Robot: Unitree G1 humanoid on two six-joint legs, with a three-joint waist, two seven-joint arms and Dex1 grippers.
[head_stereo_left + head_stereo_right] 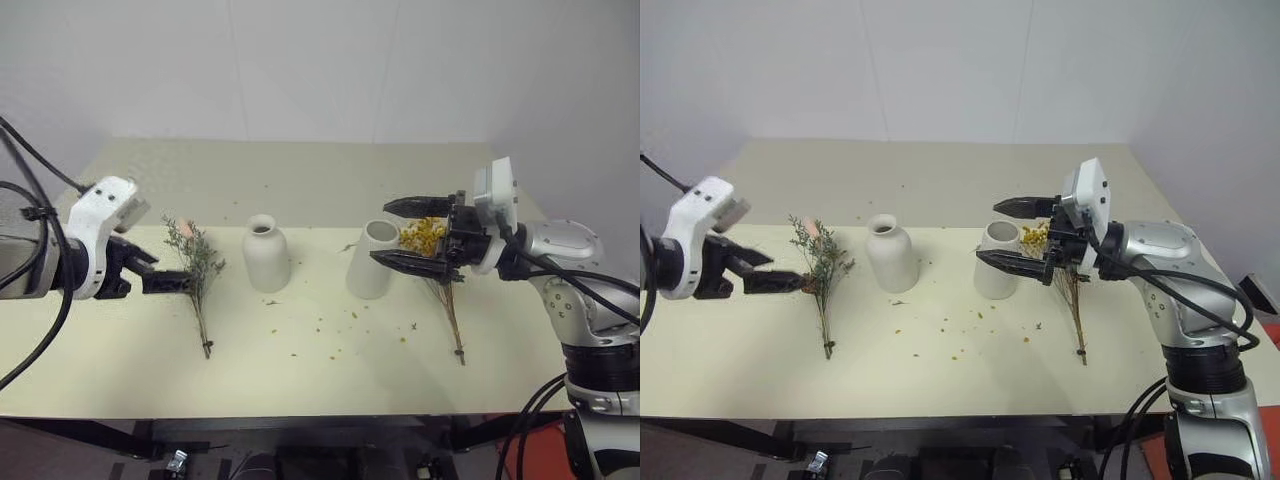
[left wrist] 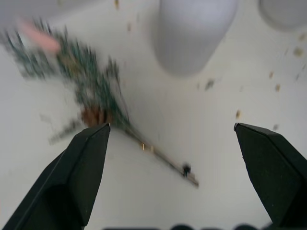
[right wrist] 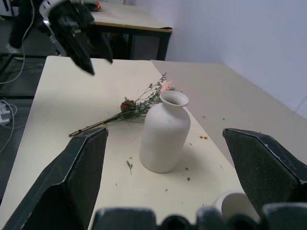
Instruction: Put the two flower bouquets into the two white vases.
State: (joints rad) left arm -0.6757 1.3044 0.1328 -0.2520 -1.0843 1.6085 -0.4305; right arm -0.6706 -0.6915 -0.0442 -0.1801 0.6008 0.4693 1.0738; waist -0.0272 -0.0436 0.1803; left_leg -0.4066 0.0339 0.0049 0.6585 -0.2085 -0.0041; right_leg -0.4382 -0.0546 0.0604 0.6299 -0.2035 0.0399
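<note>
left gripper [image 1: 160,272]: hanging w/ fingers spread wide, nothing in it; sitting just beside the green bunch [image 1: 196,262], tips angling down toward its stems, prob. lining up for a pick.
right gripper [image 1: 408,233]: also gaping, empty; pointing sideways across the table, hovering over the yellow bunch [image 1: 432,240] and right by the cylinder vase [image 1: 371,258].
green bunch: lying flat on the table [image 1: 330,375], stem end toward the near edge, head toward the back; left of the bottle vase [image 1: 266,253], not touching it.
yellow bunch: lying flat too, on the right of the cylinder vase, head close by its rim, stem trailing toward the near edge.
vases: both standing upright mid-table, apart from each other, mouths free, nothing in them yet.
layout logic: each bunch is lying on the outer side of a vase, so each arm is getting its own pair.
crumbs [image 1: 322,325]: dry bits scattered btwn vases and the near edge; the bunches prob. shed, so a soft grip on the stems is looking wise.
</note>
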